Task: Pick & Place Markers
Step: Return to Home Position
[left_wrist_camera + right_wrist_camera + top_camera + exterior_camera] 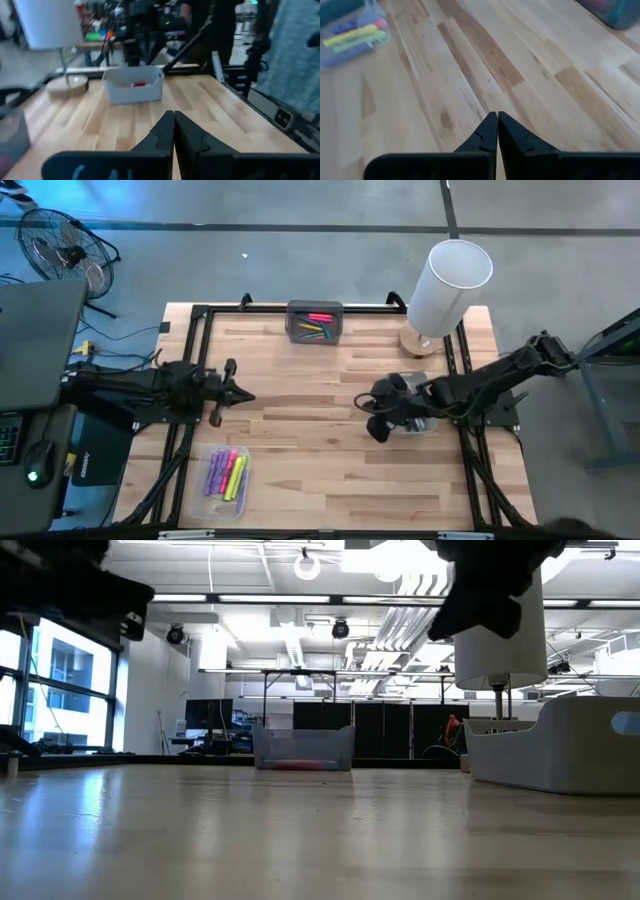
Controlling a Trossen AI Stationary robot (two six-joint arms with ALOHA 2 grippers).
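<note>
Evidently both grippers shut and empty, markers in their bins

Closed tight on nothing: left gripper [246, 394], fingers pressed tip to tip. Likewise the right gripper [363, 404], jaws together, empty, held over bare wood. Tips pointed at each other across the middle of the table [320, 465], well apart.

Markers [318, 327] in two lots. Ahead of the left gripper and off to its left, equally ahead of the right gripper and off to its right: grey bin [296, 330], with pink, green and yellow ones lying inside. Near the left gripper's right side, well ahead-left of the right gripper: clear tray [212, 458], with purple, pink and yellow ones laid side by side.

Just behind the right gripper's tips, partly hidden under its wrist: white bin [420, 425], something red inside, too blurred to name. Farther behind and to that gripper's right: lamp [447, 280], white shade over a round wooden base.

Underneath, pale butcher-block planks, streaked darker here and there, ringed by black frame rails [197, 330]. Around the table, grey concrete floor [300, 250]; behind the left arm, a floor fan [62, 246], a keyboard [8, 438] and a mouse [40, 452]. From table height, beyond the grey bin, a wide open hall: ceiling strip lights, exposed ducts, tall windows on one side, dark screens along the back.
</note>
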